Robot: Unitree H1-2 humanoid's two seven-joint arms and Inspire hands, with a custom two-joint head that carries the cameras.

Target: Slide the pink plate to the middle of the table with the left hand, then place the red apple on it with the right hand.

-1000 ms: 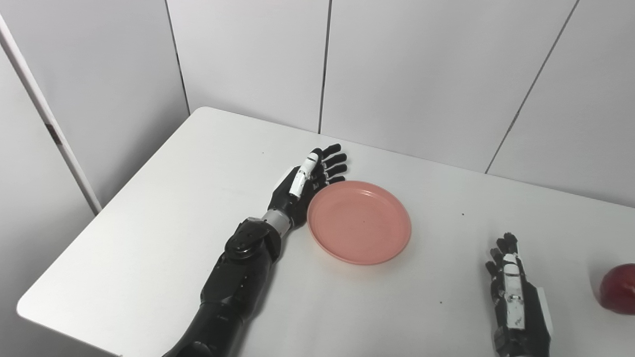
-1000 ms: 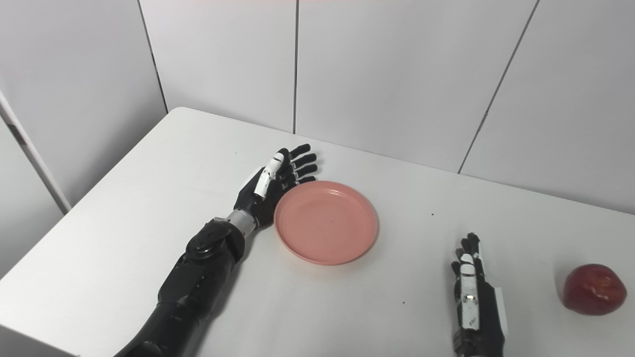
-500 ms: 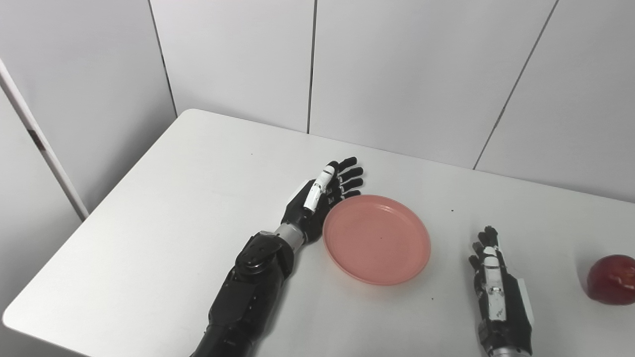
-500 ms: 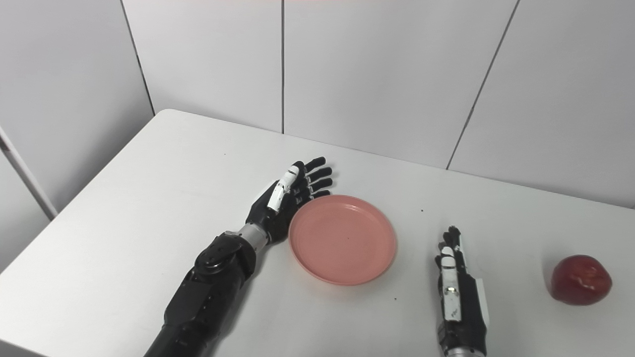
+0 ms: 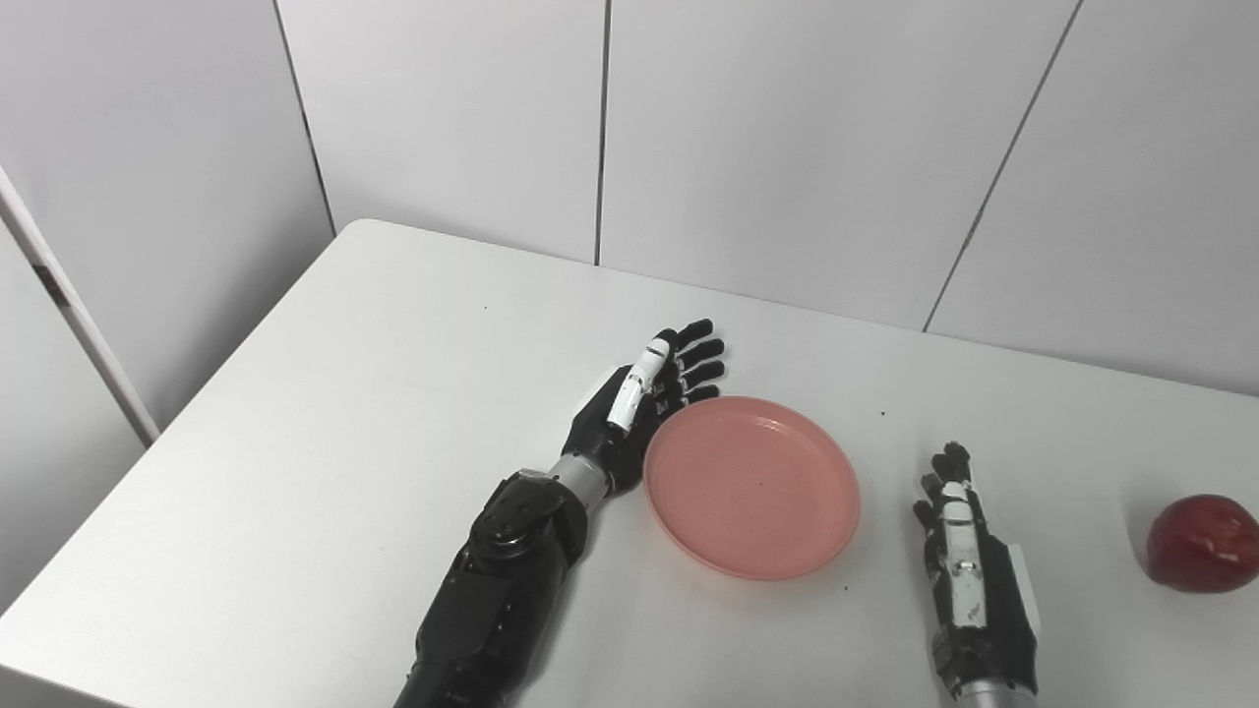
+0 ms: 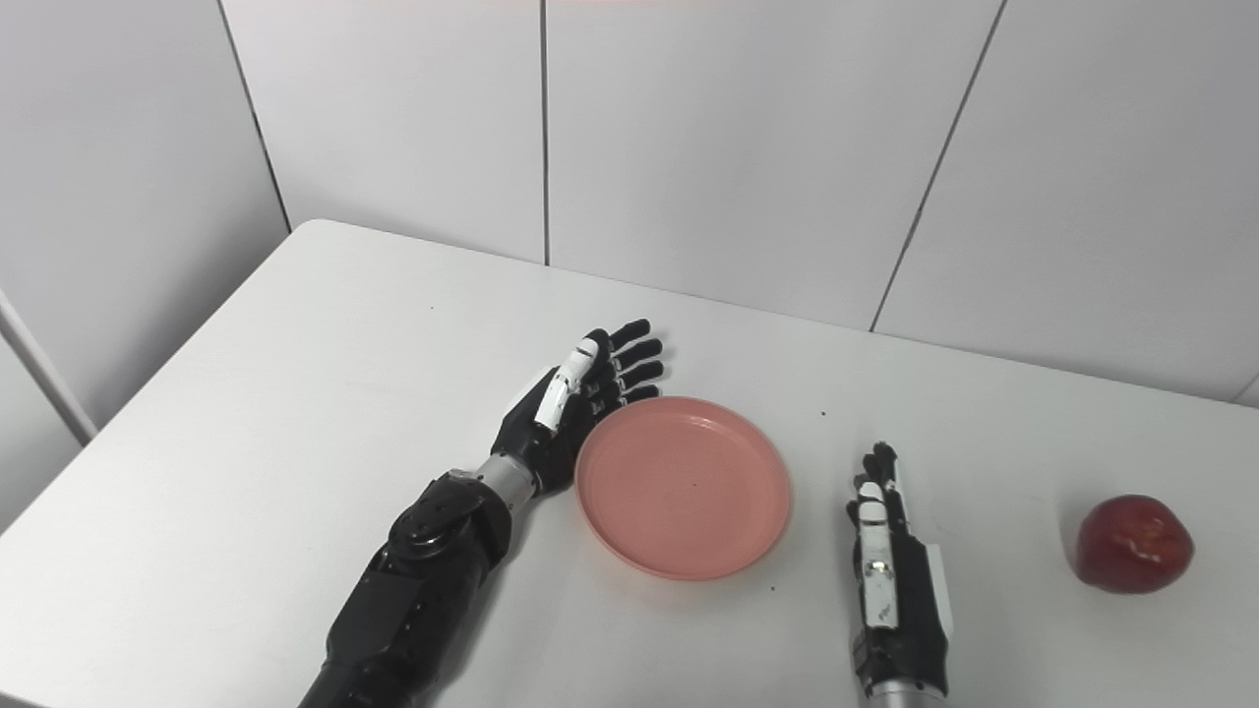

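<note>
Plate (image 5: 752, 487) nudged rightward, beside left hand (image 5: 639, 398)

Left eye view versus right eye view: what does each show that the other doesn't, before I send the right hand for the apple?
The left eye view shows more of the white slanted strip running along the left wall. Only the right eye view shows table surface to the right of the red apple, which in the left eye view sits against the picture's edge. Both show the open left hand edge-on against the pink plate, and the right hand lying between plate and apple, holding nothing.
</note>
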